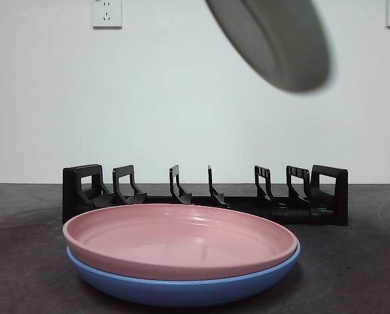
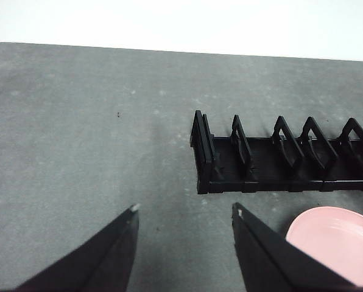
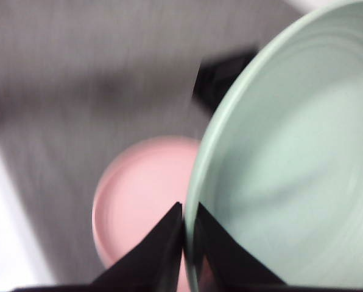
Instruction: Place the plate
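Right gripper (image 3: 184, 234) carrying a pale green plate (image 3: 291, 170) in the air above the dish rack (image 1: 205, 193).
The right jaws are pinched narrowly on the green plate's rim, the plate tilted and blurred, high over the black rack's right half; a pink plate (image 1: 178, 239) lies below the gripper, nested in a blue plate (image 1: 182, 288) on the dark table (image 2: 78, 134). The left gripper (image 2: 184, 213) hangs with jaws half open and nothing between them, the rack's end just beyond its tips.
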Available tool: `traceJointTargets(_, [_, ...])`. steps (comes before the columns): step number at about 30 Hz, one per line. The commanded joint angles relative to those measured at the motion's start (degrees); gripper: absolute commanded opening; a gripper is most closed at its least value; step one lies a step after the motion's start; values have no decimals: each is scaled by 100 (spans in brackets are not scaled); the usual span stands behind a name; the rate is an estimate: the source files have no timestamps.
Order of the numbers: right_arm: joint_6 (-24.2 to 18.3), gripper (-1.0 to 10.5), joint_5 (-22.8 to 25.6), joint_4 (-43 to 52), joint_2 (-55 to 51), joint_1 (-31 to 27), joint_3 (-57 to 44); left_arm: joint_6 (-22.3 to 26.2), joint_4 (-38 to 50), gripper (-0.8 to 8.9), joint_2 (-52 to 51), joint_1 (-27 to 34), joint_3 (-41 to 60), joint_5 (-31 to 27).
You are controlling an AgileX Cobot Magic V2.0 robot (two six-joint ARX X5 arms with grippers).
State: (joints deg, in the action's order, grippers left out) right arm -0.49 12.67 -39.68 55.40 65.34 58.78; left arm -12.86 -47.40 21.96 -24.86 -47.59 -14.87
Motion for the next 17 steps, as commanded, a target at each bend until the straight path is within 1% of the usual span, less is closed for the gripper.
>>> traceJointTargets(1, [-83, 17, 92, -461, 52, 109, 68, -35, 68, 247, 7, -17, -68, -15])
traceJointTargets(7, [-310, 16, 90, -765, 264, 129, 52, -177, 68, 247, 7, -17, -68, -15])
traceJointTargets(11, [-321, 16, 87, -855, 713, 203, 52, -177, 68, 247, 7, -17, -68, -15])
traceJointTargets(17, [-417, 17, 68, -549, 1394, 422, 52, -177, 68, 247, 9, -17, -68, -15])
